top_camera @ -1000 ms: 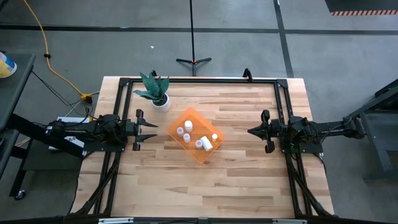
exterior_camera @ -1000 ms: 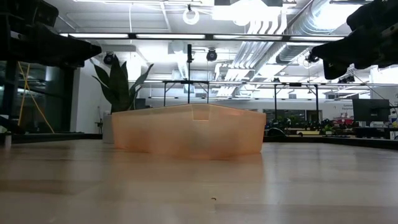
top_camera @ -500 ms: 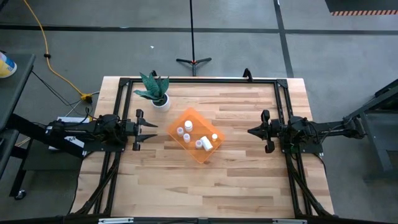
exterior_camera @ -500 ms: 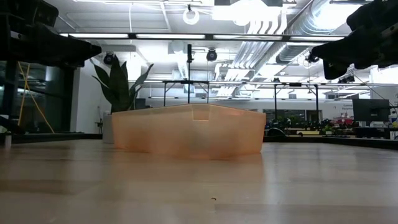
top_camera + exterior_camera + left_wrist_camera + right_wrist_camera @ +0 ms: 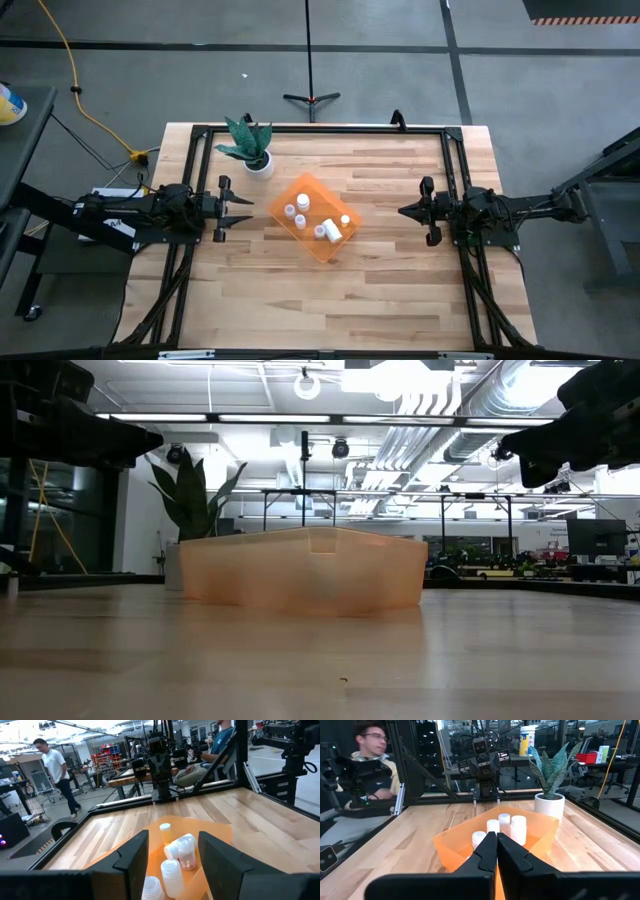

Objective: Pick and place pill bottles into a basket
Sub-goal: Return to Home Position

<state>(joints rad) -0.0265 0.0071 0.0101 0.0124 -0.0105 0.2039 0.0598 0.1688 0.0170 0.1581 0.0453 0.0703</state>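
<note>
The orange basket [image 5: 315,216] rests flat on the wooden table near its middle; it also shows in the low view [image 5: 303,570]. Several small white pill bottles [image 5: 300,209] stand or lie inside it; they also show in the left wrist view [image 5: 175,855] and the right wrist view [image 5: 506,826]. My left gripper [image 5: 247,212] hovers left of the basket, open and empty. My right gripper [image 5: 402,211] hovers right of the basket, shut and empty [image 5: 496,845].
A white pot with a green plant [image 5: 254,150] stands at the table's far left, behind the basket. A black frame [image 5: 320,128] runs along the table's far edge and sides. People show in the room beyond the table [image 5: 55,767] [image 5: 367,767].
</note>
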